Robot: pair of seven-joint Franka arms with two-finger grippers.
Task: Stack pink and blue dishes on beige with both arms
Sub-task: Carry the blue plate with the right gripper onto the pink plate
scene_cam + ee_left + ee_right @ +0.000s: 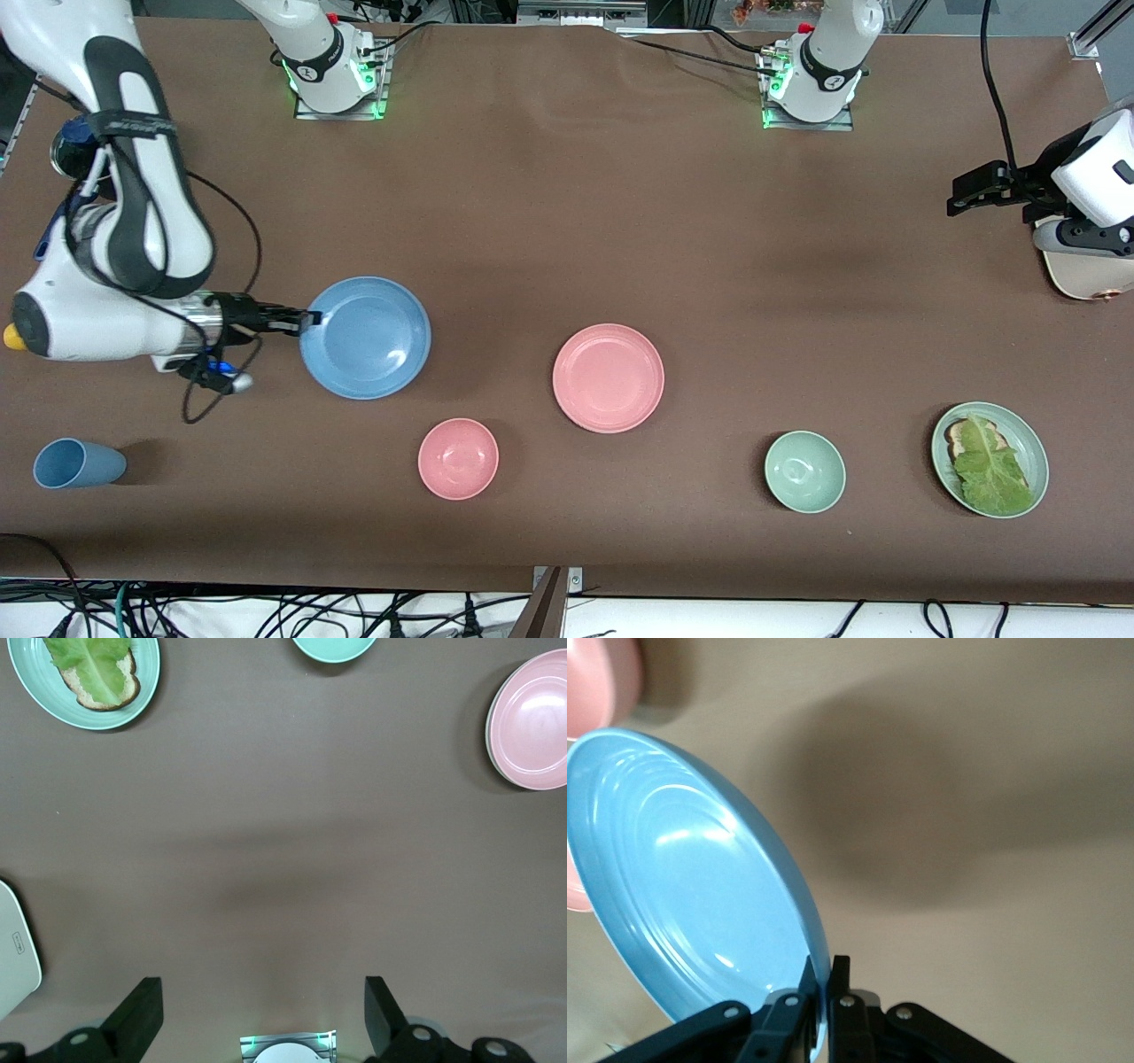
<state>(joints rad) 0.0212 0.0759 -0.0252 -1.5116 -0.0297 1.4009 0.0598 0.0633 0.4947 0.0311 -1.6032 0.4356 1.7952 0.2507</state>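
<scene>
My right gripper is shut on the rim of the blue plate, toward the right arm's end of the table. In the right wrist view its jaws pinch the blue plate, which is tilted above the table. The pink plate lies flat mid-table, and the left wrist view also shows this pink plate. A thin pale edge shows under its rim; no beige plate shows on its own. My left gripper hangs open and holds nothing, high over the left arm's end of the table, its fingers spread wide.
A blue cup lies on its side near the front edge. A pink bowl, a green bowl and a green plate with bread and lettuce stand along the front. A cream toaster sits under the left arm.
</scene>
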